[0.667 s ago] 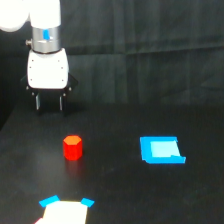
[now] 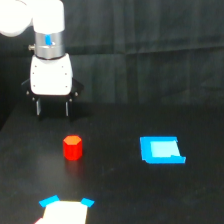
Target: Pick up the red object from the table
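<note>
The red object (image 2: 73, 147) is a small stubby red-orange block standing upright on the black table (image 2: 120, 195), left of centre in the exterior view. My gripper (image 2: 52, 108) hangs from the white arm above and behind the block, a little toward the exterior view's left. Its two dark fingers (image 2: 38, 107) point down, spread apart, with nothing between them. The gripper is clear of the block and does not touch it.
A flat bright blue rectangle (image 2: 161, 150) lies on the table toward the exterior view's right. A white sheet with blue corners (image 2: 65, 210) sits at the bottom edge, in front of the block. A black backdrop stands behind the table.
The gripper has shifted slightly toward the block, to the exterior view's right and a little lower. The block and the blue rectangle have not moved.
</note>
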